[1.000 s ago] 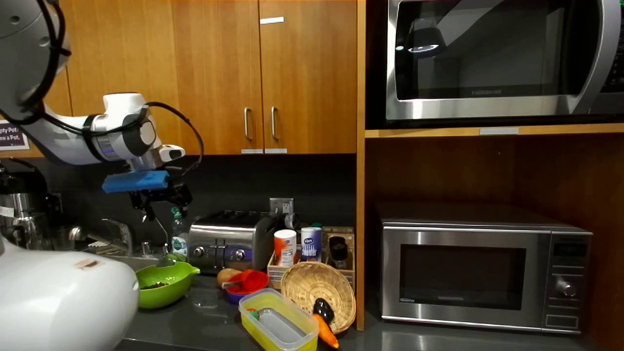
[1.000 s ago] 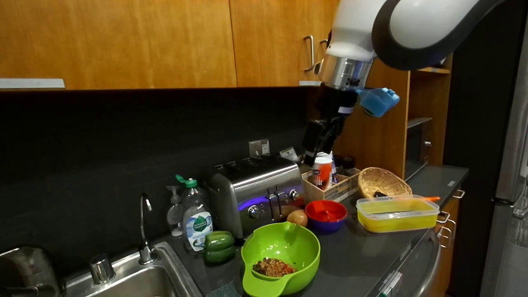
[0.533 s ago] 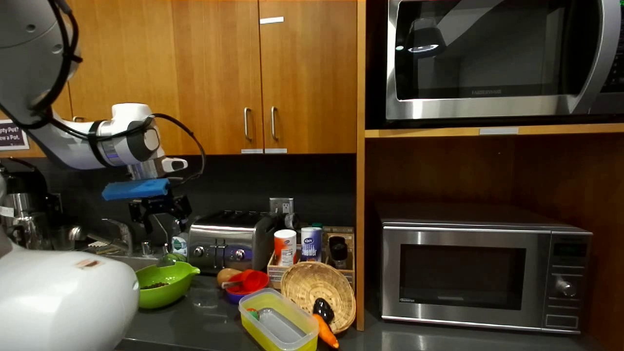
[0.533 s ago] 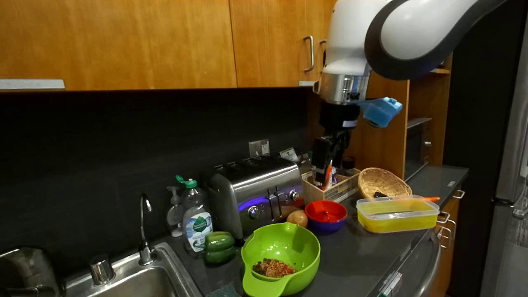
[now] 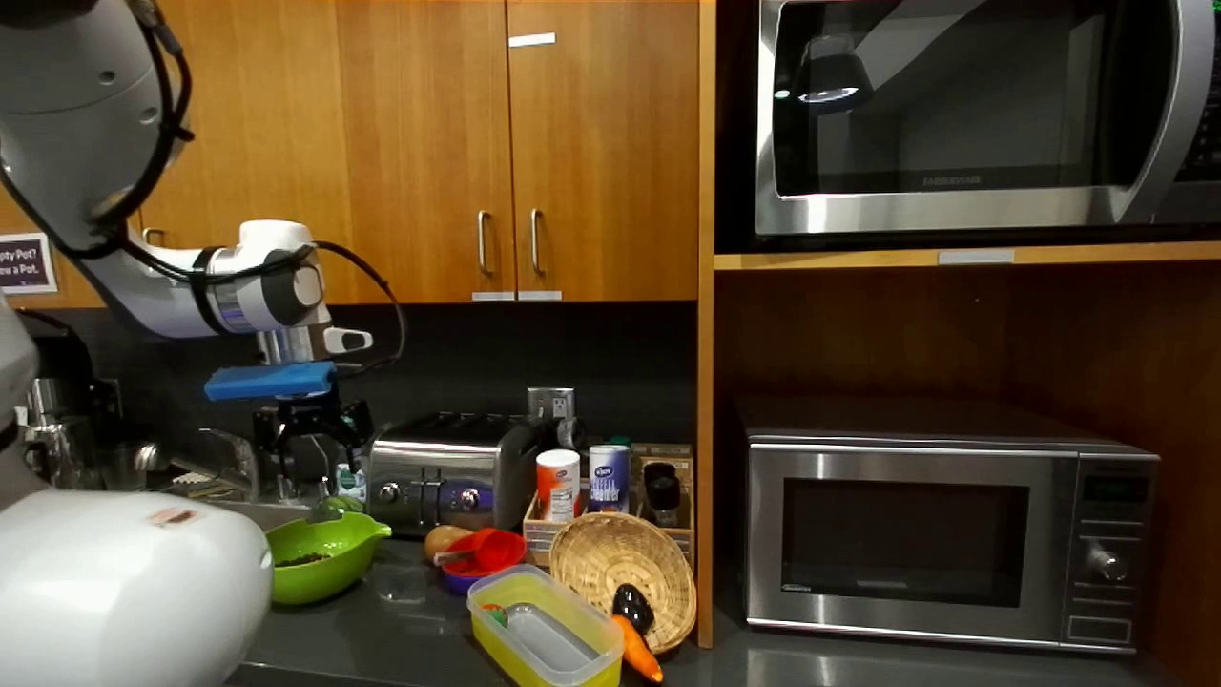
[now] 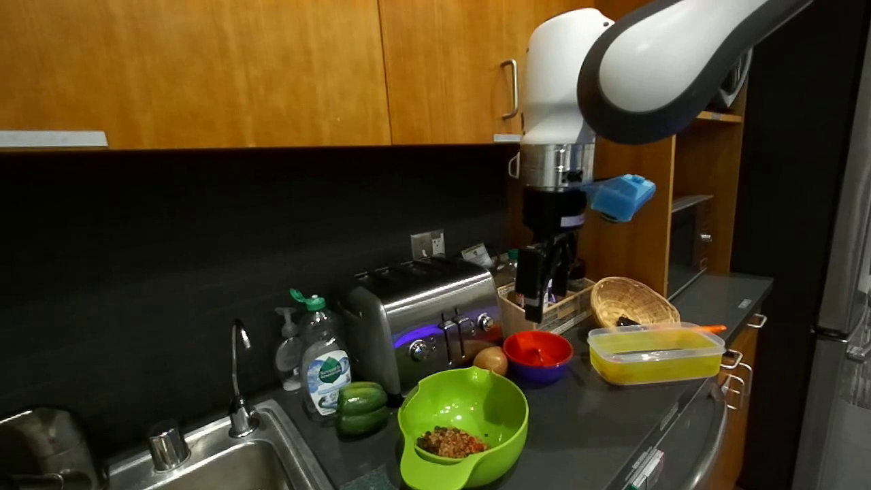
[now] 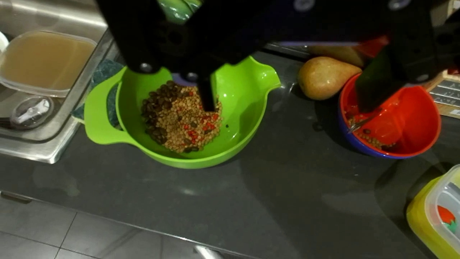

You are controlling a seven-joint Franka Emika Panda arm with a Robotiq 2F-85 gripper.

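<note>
nothing held: line up before coming any lower

your gripper (image 7: 287,104) has its fingers spread wide with nothing between them, hanging above the counter (image 7: 287,201) and seemingly touching nothing. nearest below you look to be the green bowl (image 7: 239,118), the pear (image 7: 320,77) and the red bowl (image 6: 517,347), all down at counter level; exact height is hard to judge. in the wrist view one finger overlaps the green bowl and the other the red one, so if you go lower, centre on a single target first, hold the wrist upright and descend slowly; a stray fingertip could tip a bowl.

the green bowl holds a heap of dark beans, tan grains and red bits (image 7: 181,118), gathered toward its handle (image 7: 95,117). the red bowl sits inside a blue bowl (image 6: 541,373); a metal handle (image 7: 359,125) and a few grains (image 7: 375,141) show in it. beside that pair, the yellow tub (image 7: 417,216) has a red-and-green object (image 7: 446,215) inside. the wicker basket (image 5: 601,546) leans behind the tub in an exterior view.
</note>
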